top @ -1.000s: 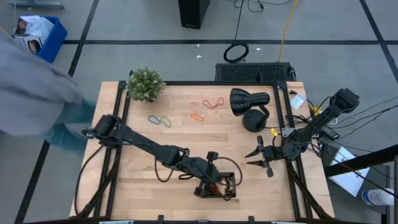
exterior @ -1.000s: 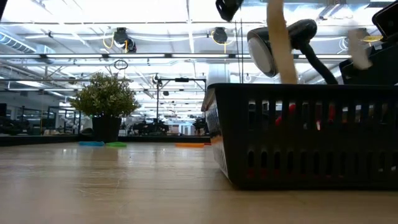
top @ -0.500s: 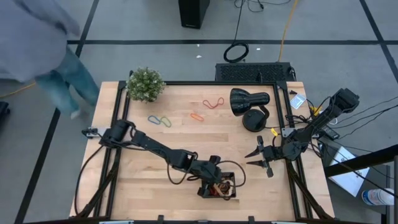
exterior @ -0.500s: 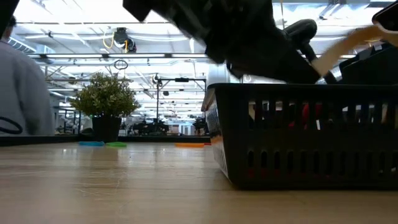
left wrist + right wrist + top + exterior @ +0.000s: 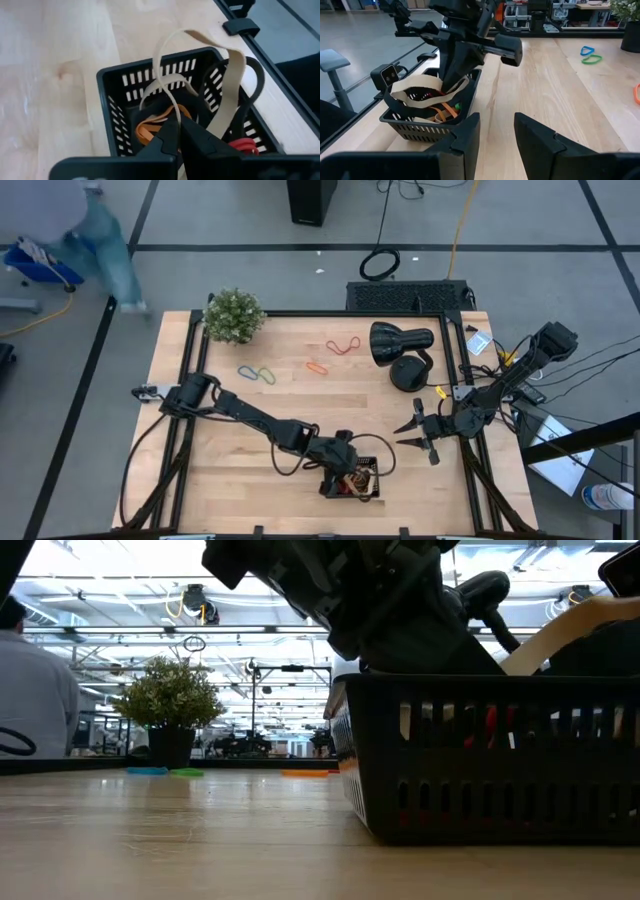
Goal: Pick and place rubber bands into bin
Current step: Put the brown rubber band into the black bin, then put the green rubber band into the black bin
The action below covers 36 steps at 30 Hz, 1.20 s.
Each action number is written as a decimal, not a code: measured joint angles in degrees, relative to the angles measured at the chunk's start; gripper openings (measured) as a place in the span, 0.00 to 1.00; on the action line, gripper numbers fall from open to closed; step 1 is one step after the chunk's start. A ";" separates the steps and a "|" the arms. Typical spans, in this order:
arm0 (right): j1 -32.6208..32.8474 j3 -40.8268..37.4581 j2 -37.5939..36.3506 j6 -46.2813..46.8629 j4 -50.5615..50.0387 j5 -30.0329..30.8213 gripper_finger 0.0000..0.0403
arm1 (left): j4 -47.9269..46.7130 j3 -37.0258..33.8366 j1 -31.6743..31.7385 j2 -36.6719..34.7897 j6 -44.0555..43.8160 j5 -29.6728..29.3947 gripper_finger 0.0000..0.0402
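The bin, a small black slotted basket, stands near the table's front edge, right of the middle. My left gripper reaches down into it, shut on a wide tan rubber band. Inside the bin lie an orange band, a red band and a black loop. Loose on the table farther back lie a red band, an orange band and a blue and green pair. My right gripper waits open near the table's right edge. My left gripper pinches the tan band between its two fingertips at a stretch of the strip low inside the bin. The fingers slant down from the table's left. The band loops up slack from the fingers, and its far part bends over the bin's rim.
A potted plant stands at the far left corner and a black lamp lies at the far right. Bare wood lies between the bin and the loose bands. A person is on the floor beyond the table's far left corner.
My left gripper has come down into the bin with the tan band, staying shut. The band, which hung upright below the fingers, now lies bent over the bin's rim. The person beyond the table has walked away toward the far left.
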 joint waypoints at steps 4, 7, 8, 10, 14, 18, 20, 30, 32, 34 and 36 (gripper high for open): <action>0.00 -0.02 0.00 0.00 0.00 0.00 0.29 | -0.26 0.00 0.00 0.00 -1.36 0.02 0.07; 0.01 -0.02 0.00 0.00 0.01 0.00 0.29 | -0.57 0.00 -0.04 0.00 -1.60 0.12 0.11; 0.00 -0.02 0.00 0.00 0.02 0.00 0.29 | -0.97 0.00 -0.04 0.00 -1.56 0.50 0.12; 0.00 -0.01 0.00 0.00 0.02 0.00 0.29 | -2.23 0.00 -0.03 0.00 -1.73 0.78 0.16; 0.00 -0.02 0.00 0.00 0.02 0.00 0.29 | -3.26 0.00 0.00 0.00 -3.63 1.98 0.25; 0.00 -0.02 0.00 0.00 0.02 0.00 0.29 | -3.79 0.00 0.00 -0.24 -3.76 5.50 0.38; 0.01 -0.01 0.00 0.00 0.02 0.00 0.29 | -5.21 -0.02 0.00 -1.68 -3.72 6.66 0.43; 0.02 -0.01 0.02 0.01 0.13 -0.04 0.29 | -13.46 0.07 0.15 -13.67 -2.05 3.65 0.54; 0.01 -0.02 0.00 0.01 0.46 -0.17 0.29 | -15.09 0.07 0.18 -15.83 -2.02 2.71 0.54; 0.02 -0.02 -0.02 0.02 0.19 -0.22 0.29 | -15.65 0.07 0.38 -17.55 -1.67 2.54 0.54; 0.02 -0.02 -0.07 0.02 0.50 -0.22 0.29 | -17.87 0.04 0.54 -19.27 -0.43 2.65 0.54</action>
